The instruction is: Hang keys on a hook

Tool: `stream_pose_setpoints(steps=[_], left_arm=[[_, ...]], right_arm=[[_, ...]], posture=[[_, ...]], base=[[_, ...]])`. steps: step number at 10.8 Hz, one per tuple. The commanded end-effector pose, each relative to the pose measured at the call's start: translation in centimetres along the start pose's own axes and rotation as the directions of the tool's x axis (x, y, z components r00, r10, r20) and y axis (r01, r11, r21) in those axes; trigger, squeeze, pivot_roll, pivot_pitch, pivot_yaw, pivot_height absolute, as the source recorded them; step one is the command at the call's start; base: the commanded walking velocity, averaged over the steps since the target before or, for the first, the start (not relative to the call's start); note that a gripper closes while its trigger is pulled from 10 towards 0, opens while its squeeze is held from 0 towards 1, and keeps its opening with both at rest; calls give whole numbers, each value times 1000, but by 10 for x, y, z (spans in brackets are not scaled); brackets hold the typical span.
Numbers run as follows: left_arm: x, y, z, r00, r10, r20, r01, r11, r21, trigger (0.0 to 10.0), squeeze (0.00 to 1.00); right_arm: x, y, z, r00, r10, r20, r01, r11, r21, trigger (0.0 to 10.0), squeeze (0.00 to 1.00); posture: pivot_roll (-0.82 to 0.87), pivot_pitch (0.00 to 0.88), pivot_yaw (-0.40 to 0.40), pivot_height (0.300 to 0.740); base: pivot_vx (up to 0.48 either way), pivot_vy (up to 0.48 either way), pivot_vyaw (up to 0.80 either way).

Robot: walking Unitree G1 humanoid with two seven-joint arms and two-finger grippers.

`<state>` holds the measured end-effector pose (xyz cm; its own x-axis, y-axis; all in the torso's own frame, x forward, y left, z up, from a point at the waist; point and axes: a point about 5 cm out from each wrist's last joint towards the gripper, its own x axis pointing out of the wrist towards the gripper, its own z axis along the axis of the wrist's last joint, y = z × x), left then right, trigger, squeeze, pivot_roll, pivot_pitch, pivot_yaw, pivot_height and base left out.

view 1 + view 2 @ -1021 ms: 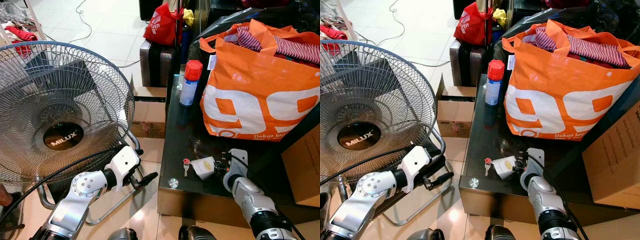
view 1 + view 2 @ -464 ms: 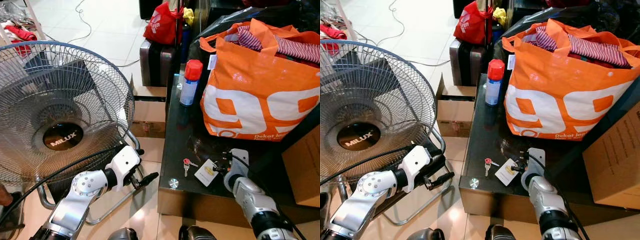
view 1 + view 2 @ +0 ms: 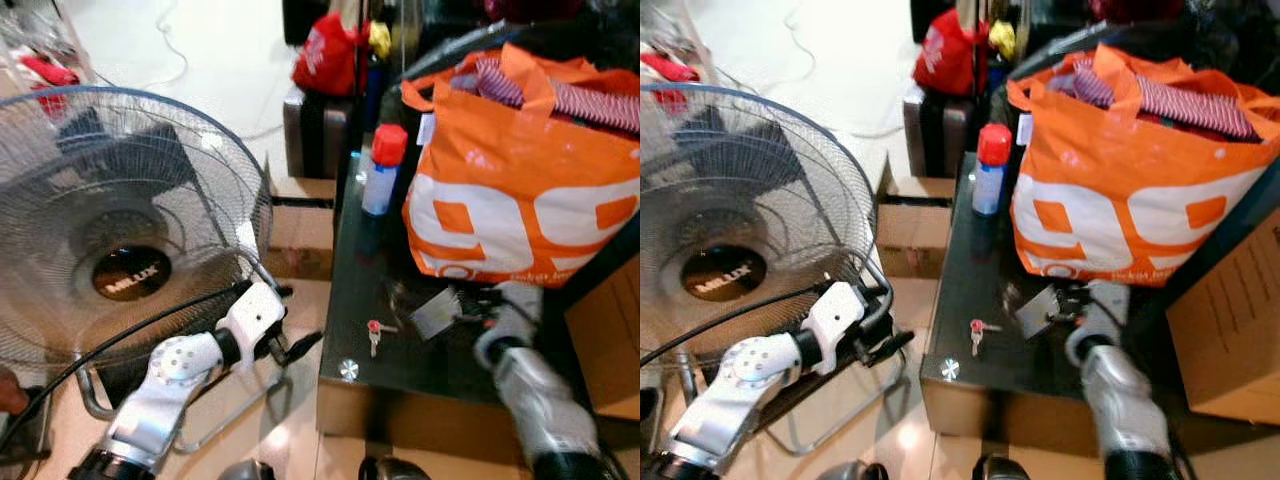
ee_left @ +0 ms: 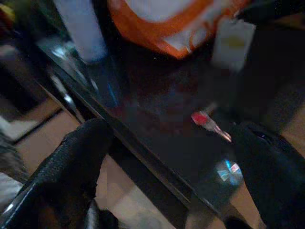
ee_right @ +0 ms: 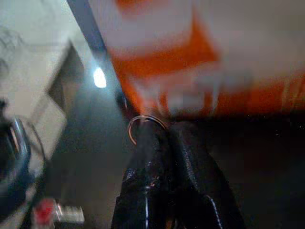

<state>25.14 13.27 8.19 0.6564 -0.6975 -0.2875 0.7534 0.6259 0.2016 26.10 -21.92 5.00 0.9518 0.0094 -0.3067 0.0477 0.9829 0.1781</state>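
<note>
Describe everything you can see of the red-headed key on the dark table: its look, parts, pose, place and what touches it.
The key is small, with a red head and a silvery metal blade. It lies flat on the glossy dark table near the front edge, beside a round metal fitting. Nothing grips it; the right gripper holds a pale tag nearby.

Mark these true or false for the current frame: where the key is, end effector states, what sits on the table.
1. The red-headed key lies on the dark table. True.
2. The right end effector is shut on a key ring. True.
3. The spray can has a blue cap. False: its cap is red.
4. The left end effector is holding the key. False: it is open, off the table edge near the fan.
5. The orange bag stands on the table behind the white tag. True.
</note>
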Motion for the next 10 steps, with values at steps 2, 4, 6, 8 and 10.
stream_pose_setpoints(steps=[2,4,6,8,10], left_arm=[[0,10,11,991,114,66,-113,993,-19,10000,0],[-5,11,17,977,190,101,-186,982,-40,10000,0],[-14,19,18,944,312,111,-303,949,-91,10000,0],[-10,29,22,918,376,125,-361,924,-130,10000,0],[-9,20,17,931,353,95,-343,933,-107,10000,0]], right_arm=[[-21,14,41,970,83,230,-75,996,-40,0,0],[-46,25,54,949,121,290,-107,992,-63,0,0],[-61,34,57,940,110,322,-97,994,-56,0,0],[-59,41,56,934,75,349,-63,997,-47,10000,0],[-62,42,40,955,69,288,-53,996,-65,10000,0]], posture=[[-104,0,5,740],[-105,0,6,740],[-99,0,4,740],[-102,0,5,740],[-100,0,5,740]], base=[[0,0,0],[0,0,0],[0,0,0],[0,0,0],[0,0,-800]])
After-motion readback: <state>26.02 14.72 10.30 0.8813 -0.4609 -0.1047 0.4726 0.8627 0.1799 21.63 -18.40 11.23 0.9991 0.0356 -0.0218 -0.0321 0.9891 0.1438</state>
